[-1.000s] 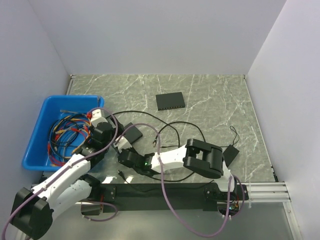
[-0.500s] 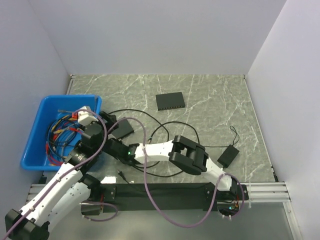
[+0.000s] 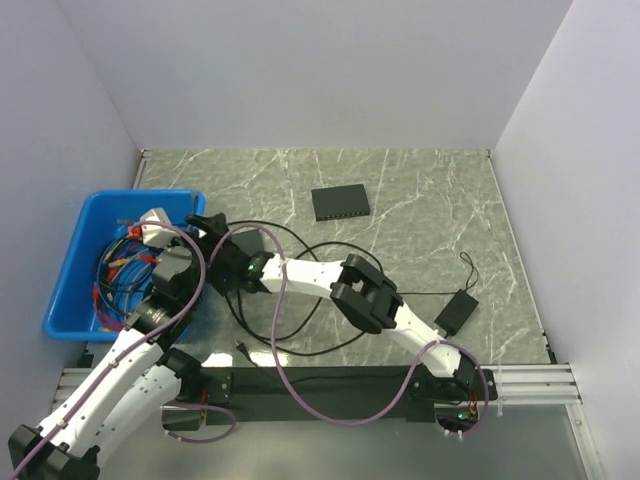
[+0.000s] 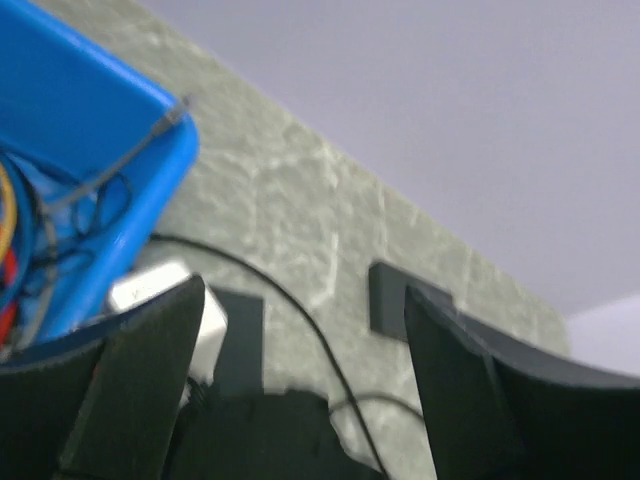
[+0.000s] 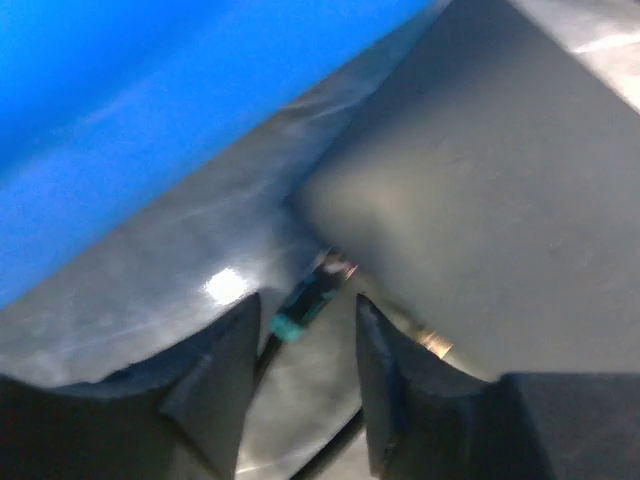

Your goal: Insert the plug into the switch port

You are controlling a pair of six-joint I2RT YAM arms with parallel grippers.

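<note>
The right gripper (image 5: 303,322) reaches across the grey-green marbled table (image 3: 420,200) to its left side, close to the wall of the blue plastic bin (image 3: 130,197). In the right wrist view its two dark fingers stand partly apart. The plug (image 5: 308,297), a tiny connector with a teal part and a shiny tip, lies in the gap just ahead of them. The picture is blurred, but the gap looks wider than the plug and the fingers do not press on it. The plug's tip is beside the edge of the large flat dark slab (image 5: 480,200). The left gripper (image 4: 300,300) is wide open and has hold of nothing; it hangs near the bin, which holds a bundle of multicoloured wires (image 3: 120,270). The long thin black cable (image 3: 270,223) lies in loops on the table. The small black rectangular switch box (image 3: 340,203) is well apart from both grippers, farther back, and the switch port (image 3: 340,215) on its near long edge is too small to make out.
</note>
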